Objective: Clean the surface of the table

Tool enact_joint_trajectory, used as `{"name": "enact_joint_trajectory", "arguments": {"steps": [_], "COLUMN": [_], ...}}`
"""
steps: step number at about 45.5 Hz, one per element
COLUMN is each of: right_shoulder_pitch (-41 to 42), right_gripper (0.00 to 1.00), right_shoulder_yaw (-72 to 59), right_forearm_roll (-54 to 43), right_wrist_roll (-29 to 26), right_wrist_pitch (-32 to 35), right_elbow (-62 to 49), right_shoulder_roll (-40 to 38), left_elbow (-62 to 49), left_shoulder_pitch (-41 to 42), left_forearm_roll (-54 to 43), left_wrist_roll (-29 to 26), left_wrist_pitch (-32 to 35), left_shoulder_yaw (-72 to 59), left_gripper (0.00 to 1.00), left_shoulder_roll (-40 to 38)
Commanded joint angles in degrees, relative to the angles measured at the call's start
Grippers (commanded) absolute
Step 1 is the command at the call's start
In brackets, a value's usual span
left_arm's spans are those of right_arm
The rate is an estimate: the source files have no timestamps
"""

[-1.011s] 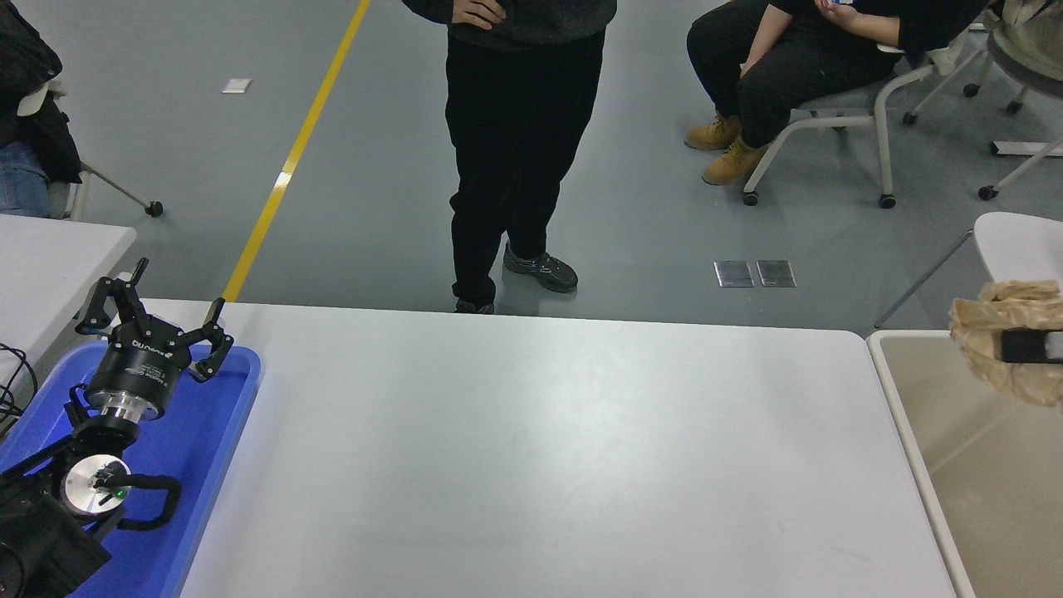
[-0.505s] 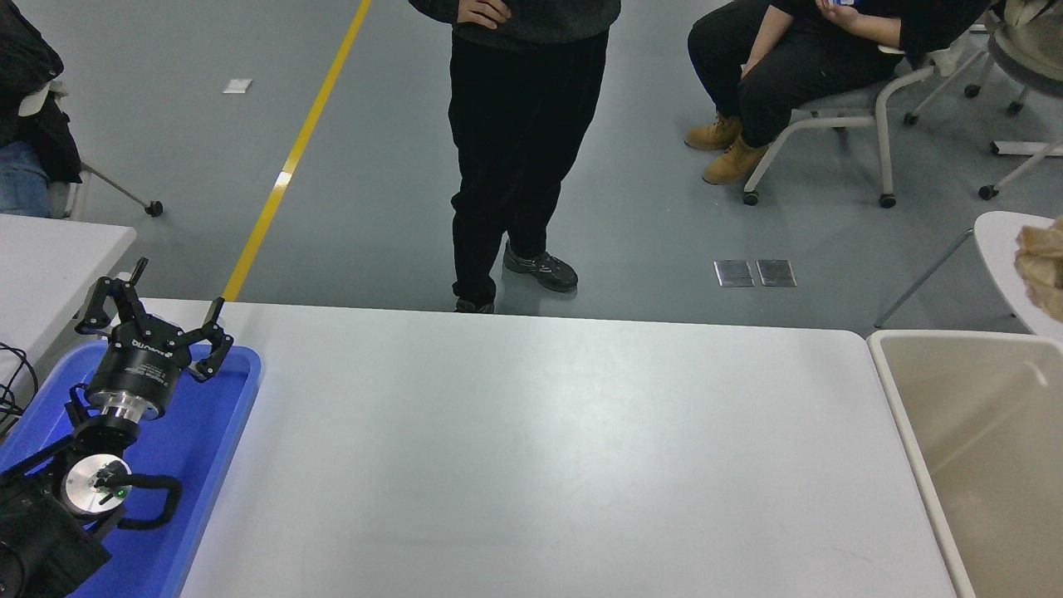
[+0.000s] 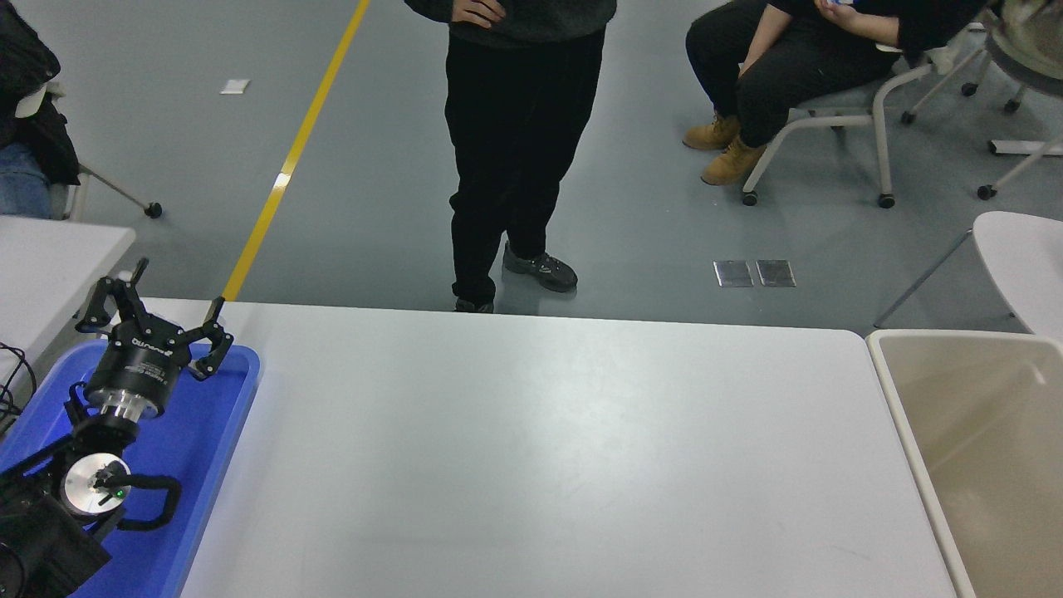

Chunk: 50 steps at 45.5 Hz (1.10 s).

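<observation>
The table surface (image 3: 548, 448) is a wide matte white top that fills the lower middle of the head view, and nothing lies on it. My left gripper (image 3: 158, 311) is parked at the lower left over a blue tray (image 3: 203, 432), with its fingers spread open and empty. My right arm and gripper are out of view.
A beige bin (image 3: 980, 448) stands against the table's right edge. A smaller white table (image 3: 50, 257) is at the far left. A person (image 3: 519, 149) stands at the table's far side; another sits on a chair (image 3: 839, 100) at the top right. A white seat (image 3: 1021, 257) is at the right edge.
The right gripper, shut on crumpled brown paper above the bin, moved up and right and has left the picture. The left arm has not moved.
</observation>
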Motion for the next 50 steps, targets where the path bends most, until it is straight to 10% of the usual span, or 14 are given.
{"name": "enact_joint_trajectory", "arguments": {"steps": [1,50], "right_shoulder_pitch": [-0.1,-12.1], "right_gripper": [0.00,0.00], "right_shoulder_yaw": [-5.7,-22.5], "right_forearm_roll": [3.6,26.9], "right_wrist_roll": [-3.7,-21.5], "right_wrist_pitch": [-8.8,-27.1], "right_elbow": [-11.0,-45.3], "right_shoulder_roll": [7.6,40.5], "left_elbow": [0.0,0.0], "left_shoulder_pitch": [0.0,0.0], "left_forearm_roll": [0.0,0.0], "left_wrist_roll": [0.0,0.0], "left_wrist_pitch": [0.0,0.1], "left_shoulder_yaw": [0.0,0.1], "left_gripper": [1.00,1.00], "left_shoulder_roll": [0.1,0.1]}}
